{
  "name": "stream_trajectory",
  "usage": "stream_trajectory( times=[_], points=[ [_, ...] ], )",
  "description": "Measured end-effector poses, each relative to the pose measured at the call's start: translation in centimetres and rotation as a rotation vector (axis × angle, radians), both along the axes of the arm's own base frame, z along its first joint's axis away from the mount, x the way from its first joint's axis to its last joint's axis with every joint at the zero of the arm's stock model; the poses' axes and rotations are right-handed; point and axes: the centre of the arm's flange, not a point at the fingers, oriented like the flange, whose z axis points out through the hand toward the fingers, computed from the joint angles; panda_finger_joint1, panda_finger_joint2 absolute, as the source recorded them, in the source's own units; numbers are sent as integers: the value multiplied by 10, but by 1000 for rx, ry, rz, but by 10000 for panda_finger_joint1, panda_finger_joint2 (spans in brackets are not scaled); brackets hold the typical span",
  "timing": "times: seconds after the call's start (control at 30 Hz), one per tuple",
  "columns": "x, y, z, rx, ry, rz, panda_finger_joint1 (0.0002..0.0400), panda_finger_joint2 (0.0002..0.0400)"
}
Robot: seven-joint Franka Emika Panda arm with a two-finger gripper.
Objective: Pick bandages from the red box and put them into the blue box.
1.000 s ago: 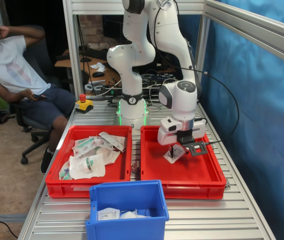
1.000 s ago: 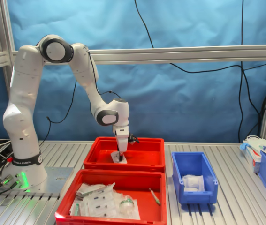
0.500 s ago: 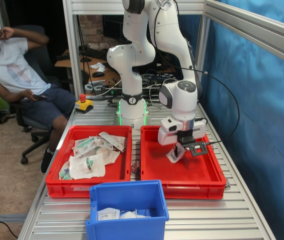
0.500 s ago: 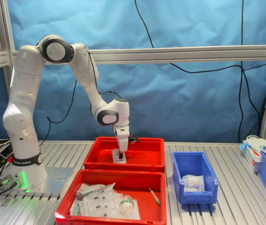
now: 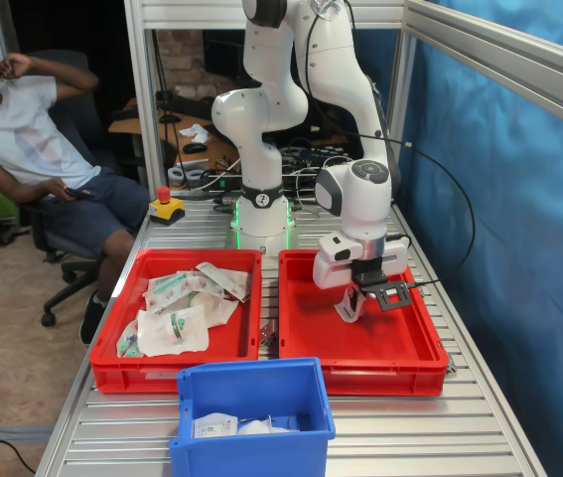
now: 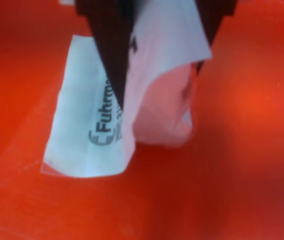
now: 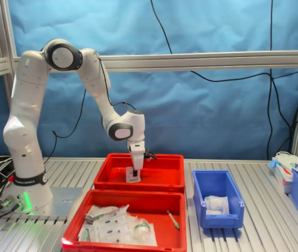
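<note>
Gripper [image 6: 157, 75] pinched shut on small flat white crinkly bandage packet [image 6: 89, 135], centre of wrist view, dark fingers [image 6: 109, 50] clamping its upper edge. Packet still rests on floor of wide shallow red plastic tray [image 5: 400, 343], right of centre in first exterior view; long axis near vertical, free corner pointing down. Advice: raise straight, clear rim, carry steadily without swinging to small blue plastic bin [image 5: 251, 393], lower centre; release low inside.
</note>
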Motion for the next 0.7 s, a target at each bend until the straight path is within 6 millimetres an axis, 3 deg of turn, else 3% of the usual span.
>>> stream_trajectory(
  times=[0.33, 0.47, 0.67, 0.7],
  points=[
    [1, -1, 1, -19, 37, -2, 53, 53],
    [2, -10, 12, -61, 109, -15, 53, 53],
    [21, -22, 56, -69, 103, -51, 53, 53],
    [31, -26, 76, -60, 78, -67, 53, 53]
  ],
)
